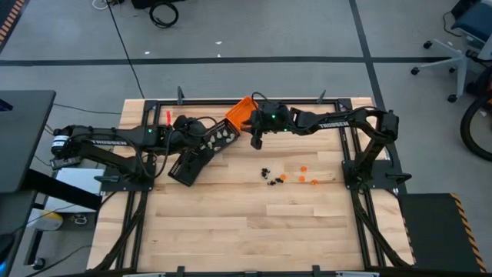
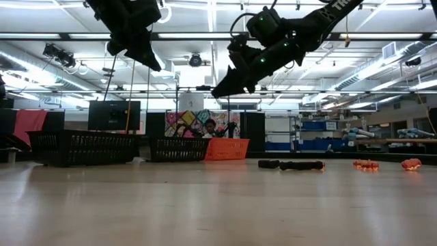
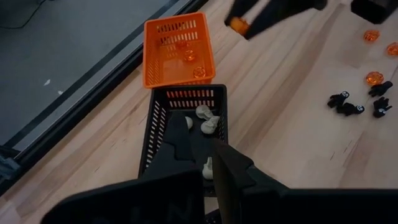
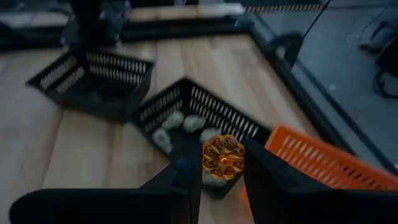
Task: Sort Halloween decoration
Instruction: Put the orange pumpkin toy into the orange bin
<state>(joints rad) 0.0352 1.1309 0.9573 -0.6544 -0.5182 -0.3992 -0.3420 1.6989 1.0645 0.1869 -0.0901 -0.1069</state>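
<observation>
My right gripper (image 4: pixel 221 167) is shut on a small orange pumpkin-like trinket (image 4: pixel 222 155), held in the air over the far end of the black tray (image 4: pixel 205 118) that holds whitish trinkets (image 4: pixel 183 122). The orange tray (image 1: pixel 241 114) lies just beyond it and has orange pieces (image 3: pixel 189 56) inside. My left gripper (image 3: pixel 200 152) hovers shut above the same black tray (image 3: pixel 186 102), holding nothing. Black trinkets (image 1: pixel 269 175) and orange trinkets (image 1: pixel 304 173) lie loose on the table. In the left wrist view my right gripper (image 3: pixel 239 25) shows with the orange piece. My right gripper pinches the orange trinket by its two opposite sides (image 4: pixel 209 159) between its two fingers, at their free ends. The fingers slant downward, coming from the table's right. The trinket is lifted clear of the table and the trays.
A second black tray (image 1: pixel 188 165) lies on the near side of the first, left of the table's middle. The bare wooden tabletop (image 1: pixel 254 223) stretches toward the near edge. A black frame (image 1: pixel 323 101) runs along the far edge.
</observation>
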